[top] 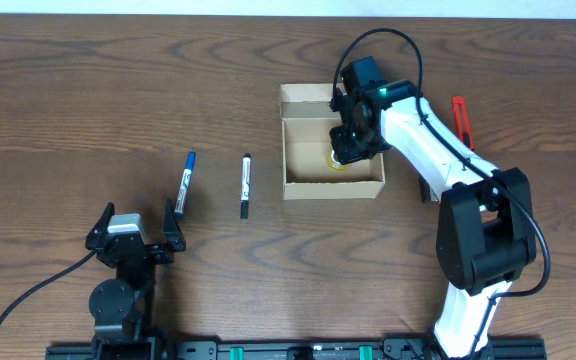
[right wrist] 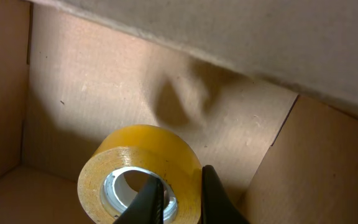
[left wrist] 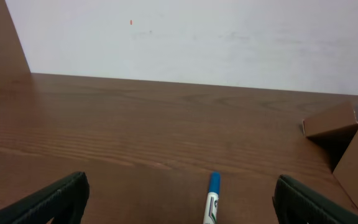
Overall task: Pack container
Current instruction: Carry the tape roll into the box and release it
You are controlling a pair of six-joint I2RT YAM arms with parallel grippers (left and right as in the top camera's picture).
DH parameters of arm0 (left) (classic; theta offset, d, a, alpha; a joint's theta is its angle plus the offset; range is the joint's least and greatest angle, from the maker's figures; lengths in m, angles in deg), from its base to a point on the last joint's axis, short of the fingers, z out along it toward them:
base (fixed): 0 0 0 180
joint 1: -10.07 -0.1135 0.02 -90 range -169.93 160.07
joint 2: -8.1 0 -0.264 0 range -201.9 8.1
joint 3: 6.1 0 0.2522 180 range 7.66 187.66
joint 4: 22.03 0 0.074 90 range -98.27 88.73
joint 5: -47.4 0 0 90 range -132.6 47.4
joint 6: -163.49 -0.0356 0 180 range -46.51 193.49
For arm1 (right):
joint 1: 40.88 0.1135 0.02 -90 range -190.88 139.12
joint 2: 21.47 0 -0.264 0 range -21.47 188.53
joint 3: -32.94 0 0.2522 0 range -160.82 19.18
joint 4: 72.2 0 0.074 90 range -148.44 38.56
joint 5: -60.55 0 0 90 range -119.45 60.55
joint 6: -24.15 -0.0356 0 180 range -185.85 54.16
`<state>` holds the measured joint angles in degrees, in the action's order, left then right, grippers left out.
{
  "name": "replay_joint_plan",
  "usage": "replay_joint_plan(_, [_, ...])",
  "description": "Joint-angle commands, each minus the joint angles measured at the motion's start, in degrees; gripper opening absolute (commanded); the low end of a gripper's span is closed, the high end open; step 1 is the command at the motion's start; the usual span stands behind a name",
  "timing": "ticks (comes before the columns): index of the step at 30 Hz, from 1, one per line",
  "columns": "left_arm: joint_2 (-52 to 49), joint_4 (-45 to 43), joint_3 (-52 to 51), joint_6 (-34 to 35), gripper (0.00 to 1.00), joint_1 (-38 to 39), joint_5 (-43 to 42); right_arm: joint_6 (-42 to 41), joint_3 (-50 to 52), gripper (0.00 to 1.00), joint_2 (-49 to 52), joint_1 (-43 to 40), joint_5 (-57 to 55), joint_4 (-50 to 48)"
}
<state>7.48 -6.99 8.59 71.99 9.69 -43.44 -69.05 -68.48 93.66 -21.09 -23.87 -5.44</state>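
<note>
Toward the desk's [top: 88,90] back edge, right of centre, sits the cardboard container [top: 333,188]: light and dentable, we judge, best gripped by its walls. Our right gripper [right wrist: 182,182] pinches the tape roll [right wrist: 142,152] inside; left gripper [top: 136,228] gapes empty.

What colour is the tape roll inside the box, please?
The tape roll is yellow; clearest from the right wrist.

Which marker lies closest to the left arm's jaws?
The blue-capped marker, just ahead of the left jaws; the black marker lies further toward the box.
</note>
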Motion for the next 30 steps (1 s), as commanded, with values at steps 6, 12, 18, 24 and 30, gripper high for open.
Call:
replay_joint_plan(6, [0.42, 3.10, -0.68, 0.22, 0.95, -0.37, -0.22, 0.09, 0.42, 0.05, 0.39, 0.55, 0.00, -0.68])
replay_joint_plan(12, [0.42, 3.10, -0.66, 0.22, 0.95, -0.37, -0.22, 0.07, 1.05, 0.04, 0.39, 0.55, 0.02, -1.46])
replay_joint_plan(18, [0.42, 3.10, -0.68, 0.22, 0.95, -0.37, -0.22, 0.02, 3.04, 0.04, 0.39, 0.55, 0.04, -2.34])
replay_joint_plan(24, [0.42, 3.10, -0.68, 0.22, 0.95, -0.37, -0.22, -0.63, 3.32, 0.12, 0.39, 0.57, 0.07, -2.89])
replay_joint_plan(30, [0.42, 3.10, -0.68, 0.22, 0.95, -0.37, -0.22, -0.59, 3.32, 0.32, 0.39, 0.57, 0.28, -3.13])
